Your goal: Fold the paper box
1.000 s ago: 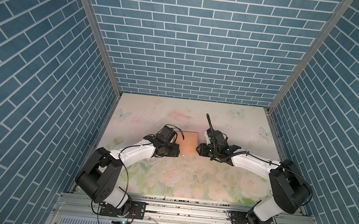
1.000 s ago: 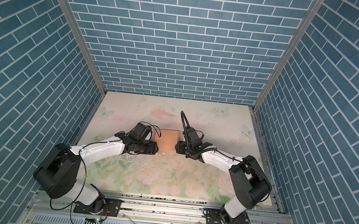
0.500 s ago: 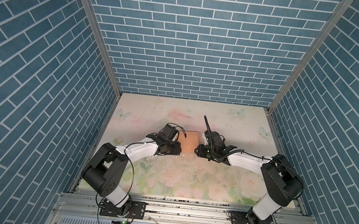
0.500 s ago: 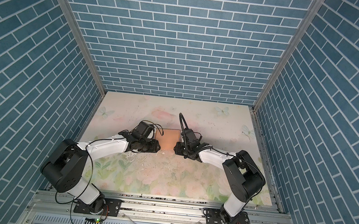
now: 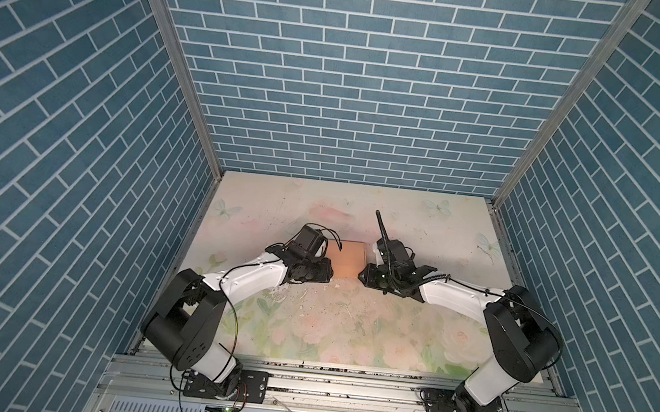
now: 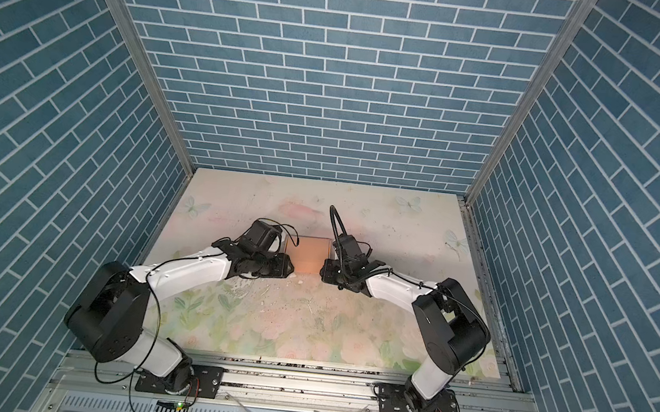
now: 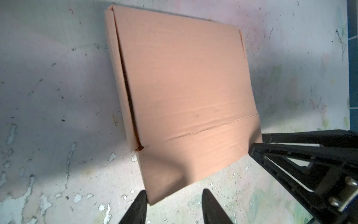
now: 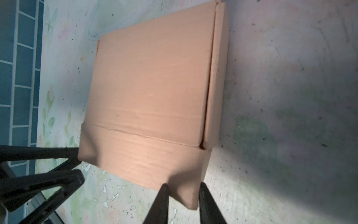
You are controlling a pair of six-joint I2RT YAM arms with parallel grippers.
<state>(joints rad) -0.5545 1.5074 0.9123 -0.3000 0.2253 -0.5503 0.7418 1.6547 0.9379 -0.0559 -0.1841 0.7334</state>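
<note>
Two claws work your paper box | flat, long axis pointing away from both | left gripper half open astride one corner | right gripper pinching other corner

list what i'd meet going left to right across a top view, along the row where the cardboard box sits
black left pincer → peach-tan flat cardboard paper box → black right pincer
</note>
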